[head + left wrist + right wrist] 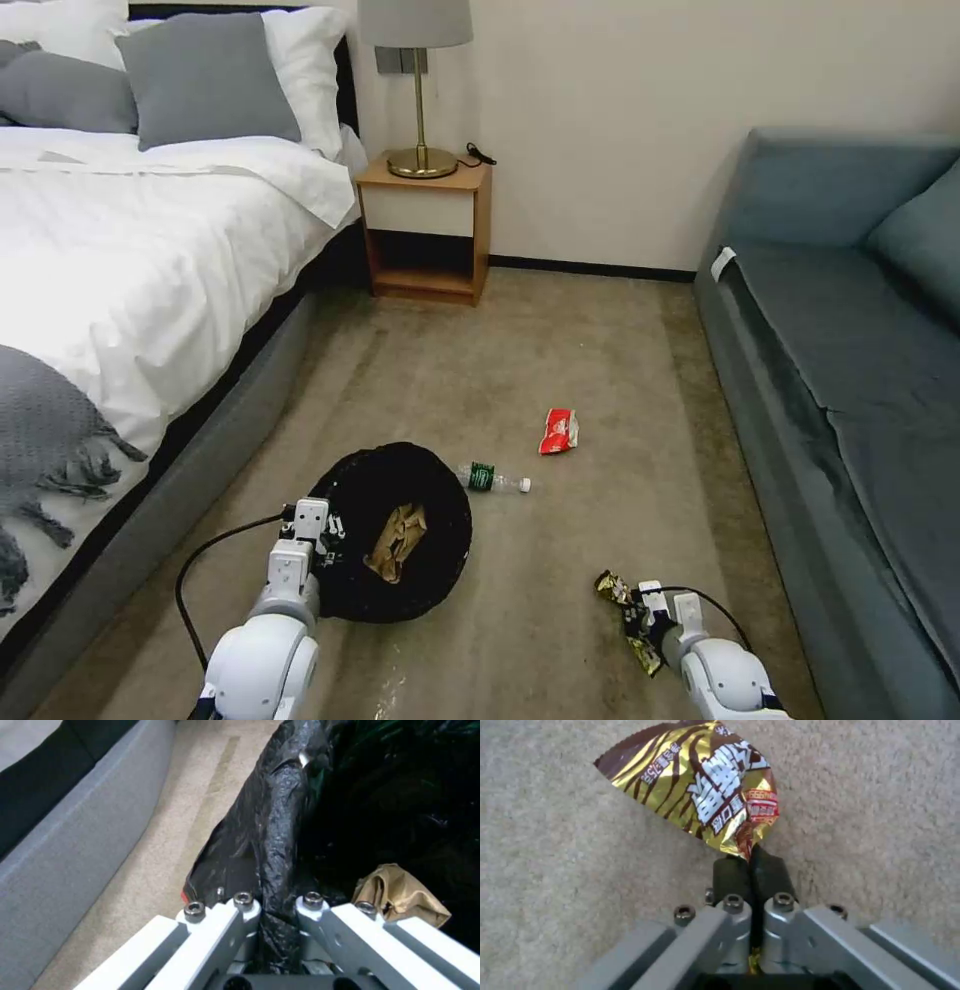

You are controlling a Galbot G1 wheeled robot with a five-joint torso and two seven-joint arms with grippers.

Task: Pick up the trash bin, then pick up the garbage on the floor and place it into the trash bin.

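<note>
The trash bin (400, 530), lined with a crinkly black bag, sits low at centre-left of the head view. My left gripper (325, 528) is shut on its rim; the left wrist view shows the bag rim (272, 870) pinched between the fingers. A tan crumpled wrapper (397, 541) (400, 896) lies inside the bin. My right gripper (640, 622) is shut on a gold and brown snack wrapper (620, 600) (705, 787), just above the carpet at lower right. A clear bottle with green label (492, 478) and a red-and-white packet (559, 431) lie on the floor beyond the bin.
A bed (120, 260) with a grey frame runs along the left. On the right stands a teal sofa (850, 350). A wooden nightstand (425, 230) with a lamp stands at the back wall. Beige carpet (560, 340) lies open between them.
</note>
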